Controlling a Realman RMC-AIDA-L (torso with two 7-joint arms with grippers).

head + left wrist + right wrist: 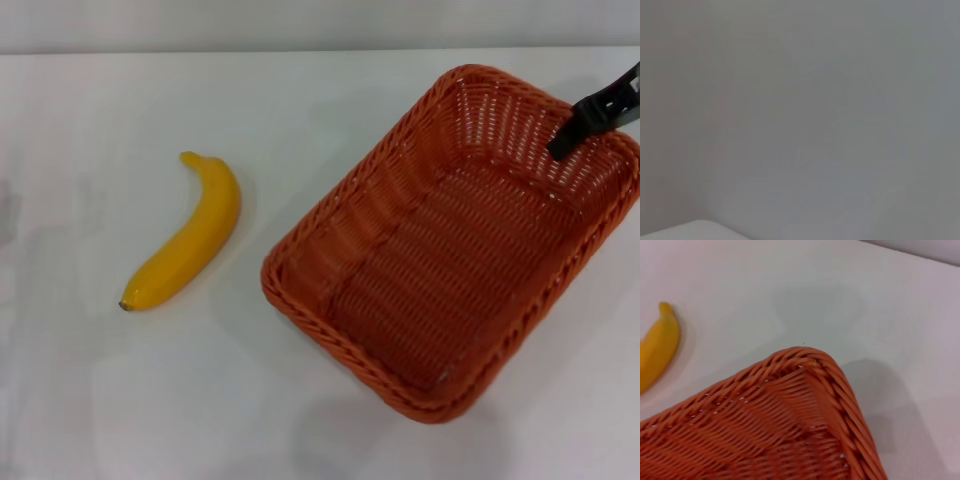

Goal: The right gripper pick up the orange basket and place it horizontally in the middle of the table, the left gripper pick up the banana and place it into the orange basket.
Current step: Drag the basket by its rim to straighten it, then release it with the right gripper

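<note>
The slim black right gripper (585,122) is at the far right rim of the orange woven basket (440,250); finger state can't be told. The yellow curved banana (185,243) lies well left on open white table (90,400).

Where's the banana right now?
In the head view, the banana lies on the table's left side, apart from the basket to its right.

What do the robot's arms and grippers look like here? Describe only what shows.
Only the right gripper shows, in the head view: a slim, matte black end piece with dark, angular jaw-like fingers. No cables, markings or lights are visible on it. The left gripper appears in no view, so nothing can be said of its look.
</note>
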